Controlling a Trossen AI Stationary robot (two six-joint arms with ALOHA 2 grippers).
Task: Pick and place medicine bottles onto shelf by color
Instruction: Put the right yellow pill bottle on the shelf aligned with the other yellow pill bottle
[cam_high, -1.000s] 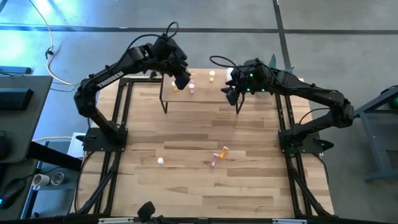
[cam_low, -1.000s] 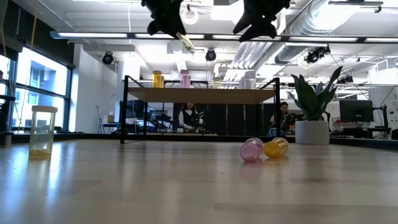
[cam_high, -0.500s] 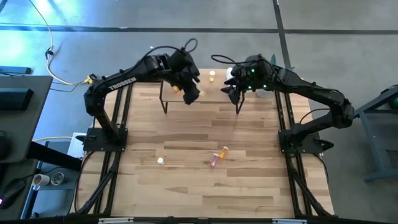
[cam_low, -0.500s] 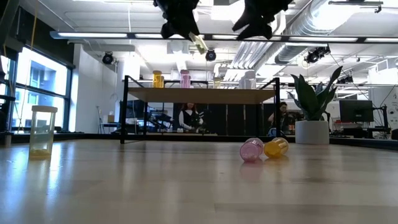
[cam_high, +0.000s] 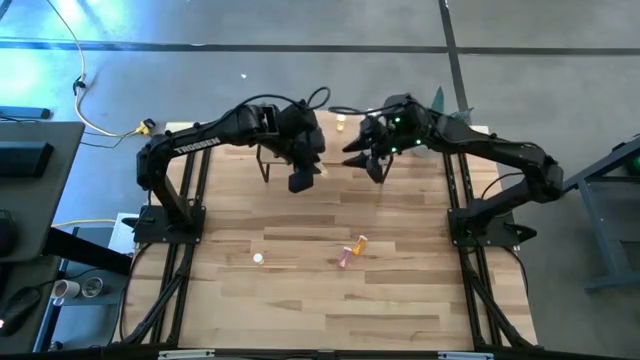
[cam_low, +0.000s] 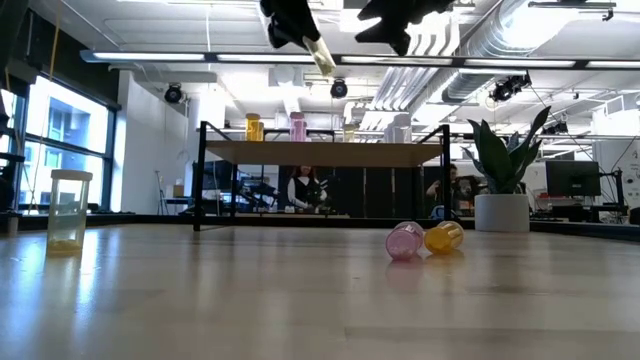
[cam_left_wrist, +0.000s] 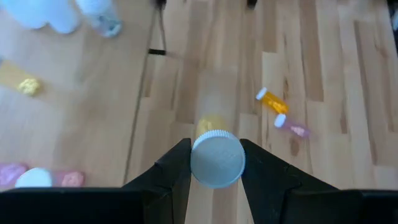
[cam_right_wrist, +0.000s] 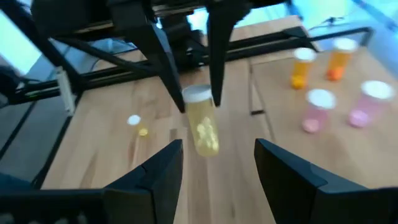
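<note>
My left gripper (cam_high: 303, 180) is shut on a clear bottle of yellow pills (cam_right_wrist: 203, 124) with a white cap, high in the air just off the near edge of the shelf (cam_low: 320, 153). My right gripper (cam_high: 362, 160) is open and empty, above the shelf's right part, facing the held bottle. Orange (cam_low: 254, 127), pink (cam_low: 298, 126) and pale bottles (cam_low: 400, 128) stand upright on the shelf. A pink bottle (cam_low: 404, 240) and a yellow one (cam_low: 443, 236) lie on their sides on the table, touching. A small bottle (cam_low: 68, 208) stands at the left. My left gripper pinches the bottle at its white cap end (cam_left_wrist: 217, 159) between its two fingers (cam_left_wrist: 179, 167). The fingers point slantwise down toward the table's near side. The bottle's body sticks out beyond the fingertips (cam_low: 322, 57), tilted, lifted clear of shelf and table.
The shelf's thin black legs (cam_low: 199, 190) stand on the far part of the table. A potted plant (cam_low: 503, 170) stands behind the table's right side. Bare wood (cam_high: 300, 300) lies toward the near edge.
My left gripper has carried the yellow-pill bottle from over the shelf's left part toward the table's near edge and a little right, past the shelf's front edge, still shut on it. My right gripper has shifted a little toward the table's left.
</note>
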